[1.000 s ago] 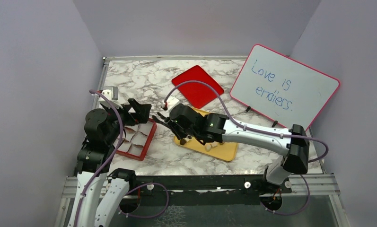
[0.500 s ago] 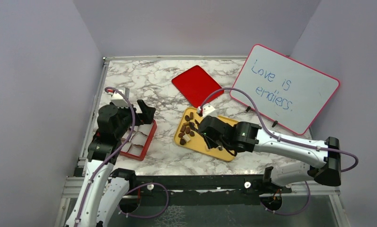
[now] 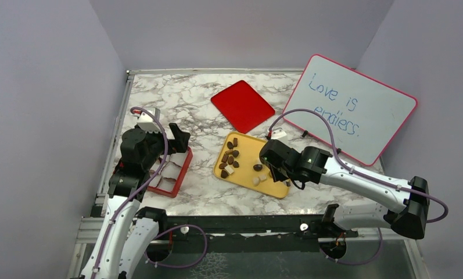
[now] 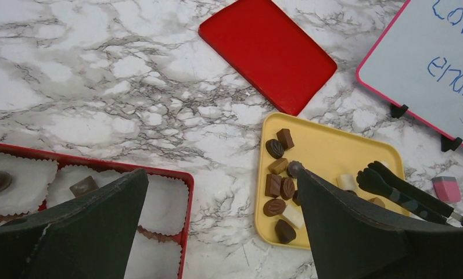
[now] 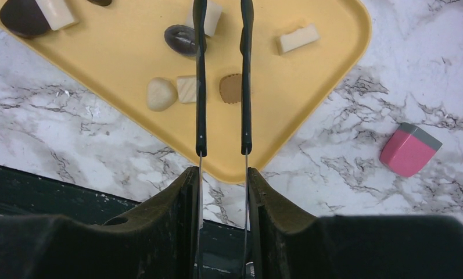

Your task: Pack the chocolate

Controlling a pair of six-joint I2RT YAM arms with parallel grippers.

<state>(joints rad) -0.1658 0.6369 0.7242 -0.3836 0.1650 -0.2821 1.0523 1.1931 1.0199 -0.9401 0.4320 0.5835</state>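
The white marble-patterned table (image 3: 188,99) carried a red box (image 3: 182,168) at its left side and a yellow tray (image 3: 252,152) near the middle. A flat red lid (image 3: 242,106) lay beyond the tray. At the right, a whiteboard (image 3: 351,107) stood tilted on small black feet, with a pink eraser (image 5: 409,149) near it.
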